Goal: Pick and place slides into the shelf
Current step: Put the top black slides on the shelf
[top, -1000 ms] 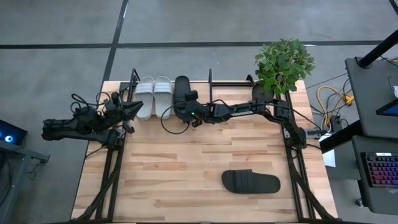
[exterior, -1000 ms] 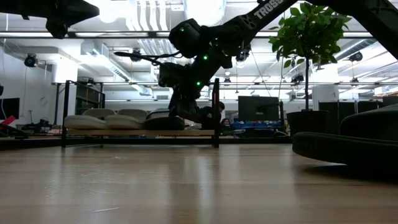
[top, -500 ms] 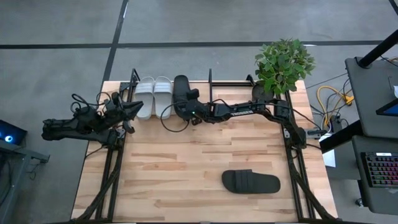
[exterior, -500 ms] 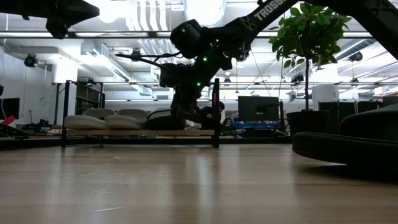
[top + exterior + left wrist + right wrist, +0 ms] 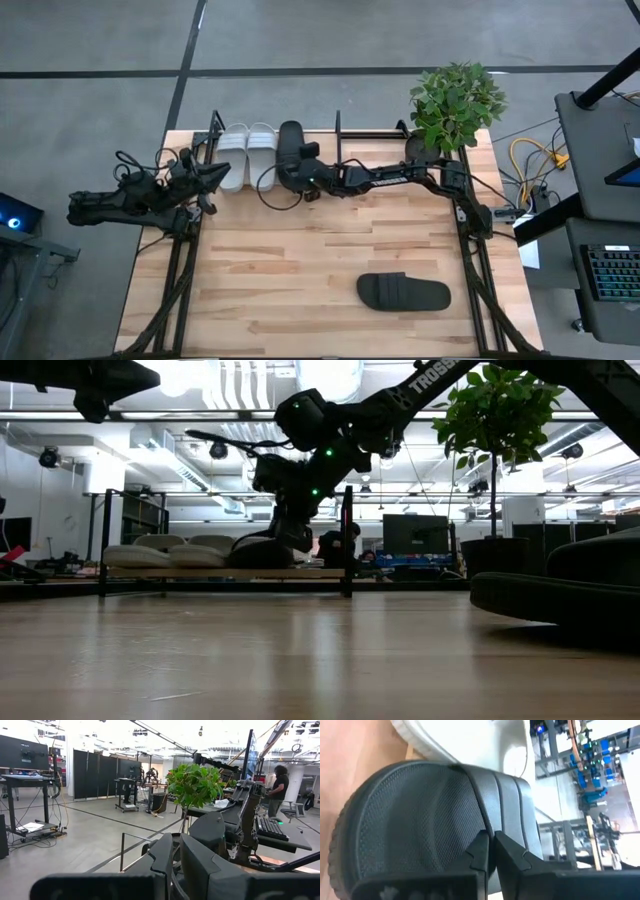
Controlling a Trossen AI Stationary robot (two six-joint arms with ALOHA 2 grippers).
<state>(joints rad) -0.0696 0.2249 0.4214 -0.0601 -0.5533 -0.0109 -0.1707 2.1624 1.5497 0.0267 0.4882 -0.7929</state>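
Table (image 5: 300, 260) of light wood planks, near edge bare. Black slide (image 5: 404, 293) lies flat on the near right part, well apart from everything, nothing around it; low view shows it as a dark shape at right (image 5: 560, 595). Mid table open. Left gripper (image 5: 222, 176) hangs at the left edge near the shelf's left end frame, fingers pressed together, holding nothing. Right arm reaches across from the right side, cable looping beside it. Right gripper (image 5: 291, 172) sits over the heel of the second black slide (image 5: 291, 146), fingers (image 5: 479, 851) pinched narrow together just above its textured footbed, nothing held between them; contact cannot be told. Shelf (image 5: 338, 128) stands along the far edge. In it, left to right: two white slides (image 5: 247, 150) side by side, then the black one touching them. Right part of shelf unfilled. Potted plant (image 5: 455, 102) at far right corner, beyond the shelf's end. Desk with keyboard (image 5: 610, 272) off the table at right.
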